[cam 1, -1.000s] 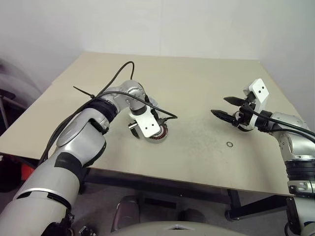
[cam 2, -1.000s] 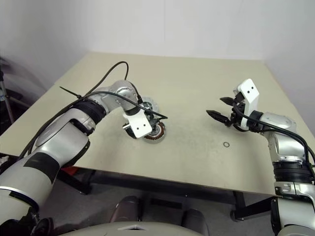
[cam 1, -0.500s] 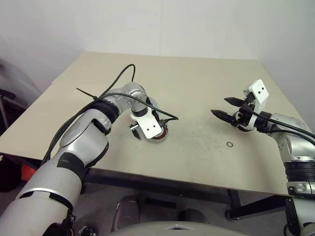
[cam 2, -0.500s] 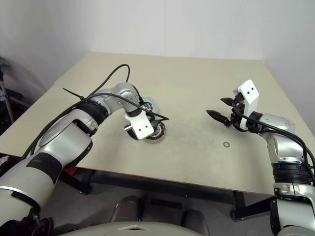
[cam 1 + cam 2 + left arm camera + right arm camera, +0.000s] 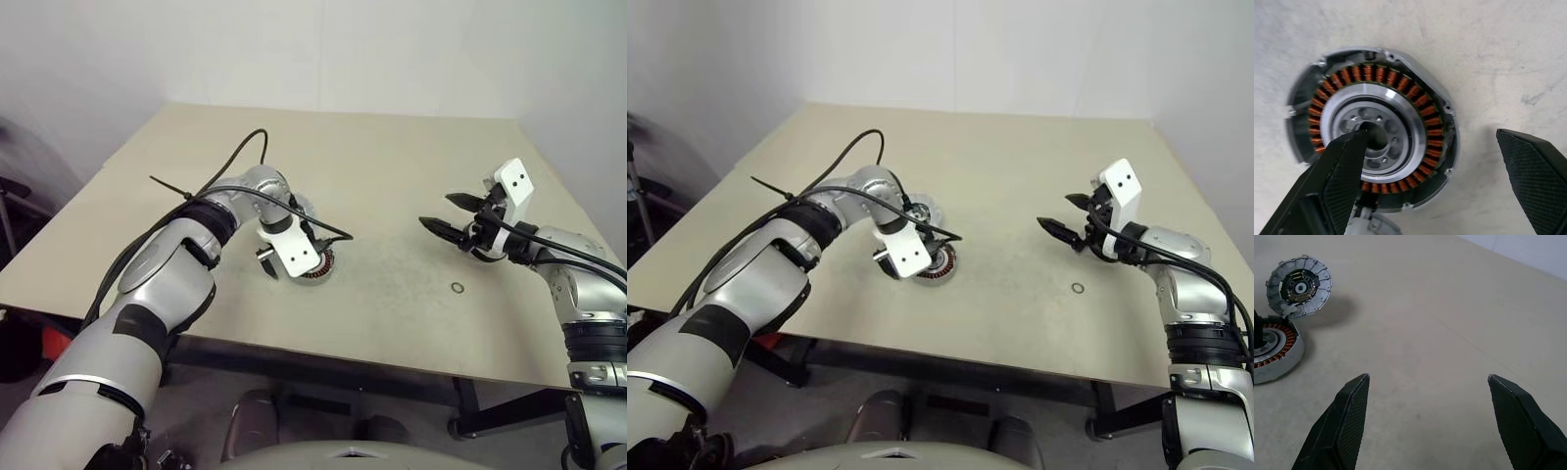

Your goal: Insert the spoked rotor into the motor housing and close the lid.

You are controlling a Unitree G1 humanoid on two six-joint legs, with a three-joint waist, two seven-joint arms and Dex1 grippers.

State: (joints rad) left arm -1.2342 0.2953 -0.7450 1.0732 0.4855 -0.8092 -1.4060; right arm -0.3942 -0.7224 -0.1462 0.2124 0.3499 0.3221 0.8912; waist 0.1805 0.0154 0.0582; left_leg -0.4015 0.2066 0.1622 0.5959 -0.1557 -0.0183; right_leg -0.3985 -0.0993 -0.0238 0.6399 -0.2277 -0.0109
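Note:
The spoked rotor (image 5: 1409, 128), copper windings around a silver hub, lies seated in the round silver shell of the motor housing (image 5: 1302, 95) on the table. Hinged to that shell, the lid (image 5: 1299, 286), a silver dish with green and black parts at its centre, stands tilted up and open. My left gripper (image 5: 1432, 137) points down over the rotor and is open. One fingertip (image 5: 1354, 147) rests over the hub's dark centre hole, while the other hangs beyond the shell's rim above bare table. My right gripper (image 5: 437, 210) hovers open over the table's right side, empty and far from the housing.
A tiny black o-ring (image 5: 457, 288) lies on the beige table (image 5: 392, 157) below the right gripper. A black cable (image 5: 240, 157) loops above the left forearm. The table's near edge runs just under both arms.

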